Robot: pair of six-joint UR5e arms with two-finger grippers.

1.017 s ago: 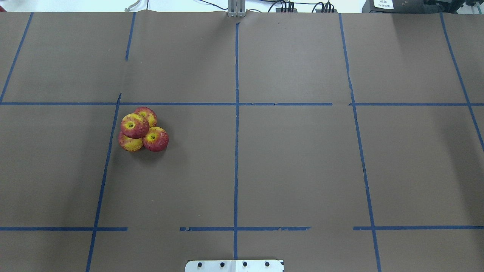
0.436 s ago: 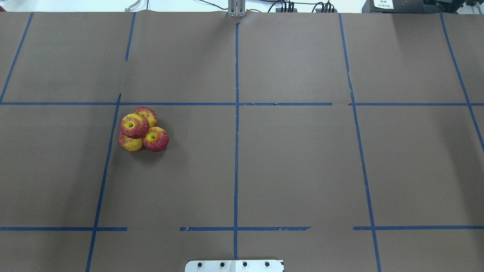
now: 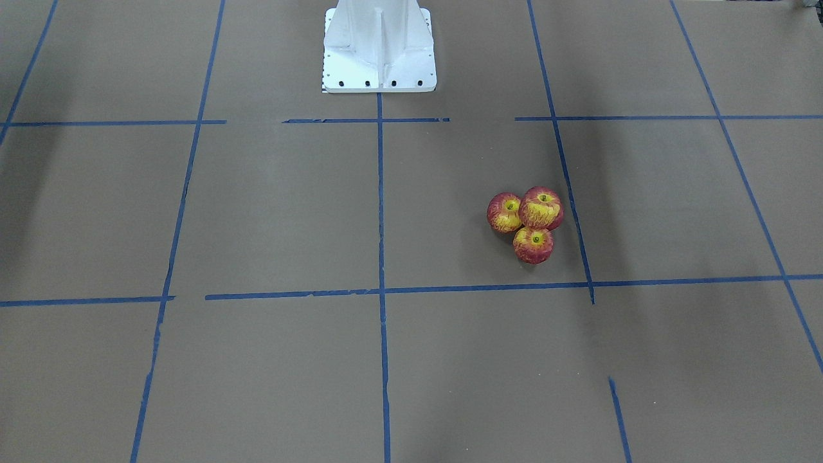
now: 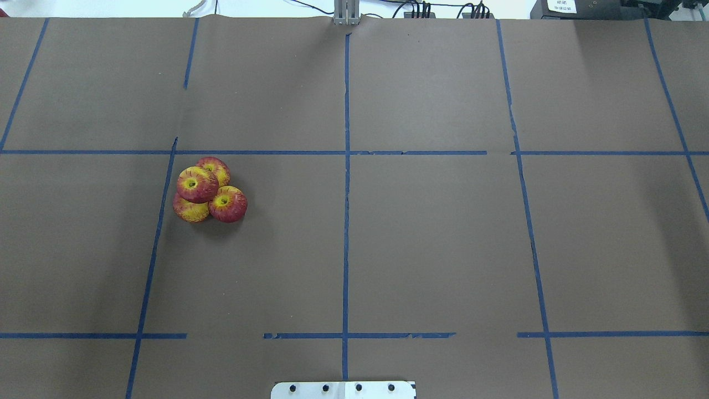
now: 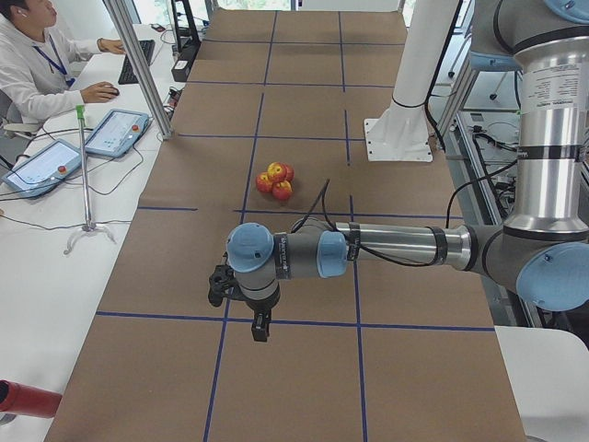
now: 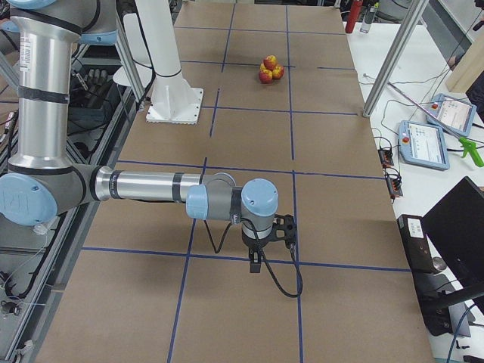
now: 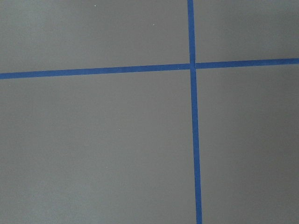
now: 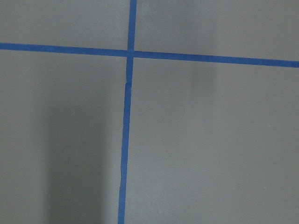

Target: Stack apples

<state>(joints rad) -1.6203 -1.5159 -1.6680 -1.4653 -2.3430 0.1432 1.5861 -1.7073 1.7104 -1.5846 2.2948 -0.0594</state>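
Four red-and-yellow apples (image 4: 209,189) sit in a tight cluster on the brown table, left of centre in the overhead view. One apple (image 4: 197,184) rests on top of the other three. The cluster also shows in the front view (image 3: 533,222), the left side view (image 5: 276,178) and the right side view (image 6: 269,68). My left gripper (image 5: 260,329) hangs over the table's left end, far from the apples. My right gripper (image 6: 255,263) hangs over the right end. I cannot tell whether either is open or shut. Both wrist views show only bare paper and tape.
Blue tape lines (image 4: 346,194) divide the table into squares. The white robot base (image 3: 379,45) stands at the near middle edge. An operator (image 5: 37,64), tablets (image 5: 115,132) and a pole stand (image 5: 86,175) are beside the table.
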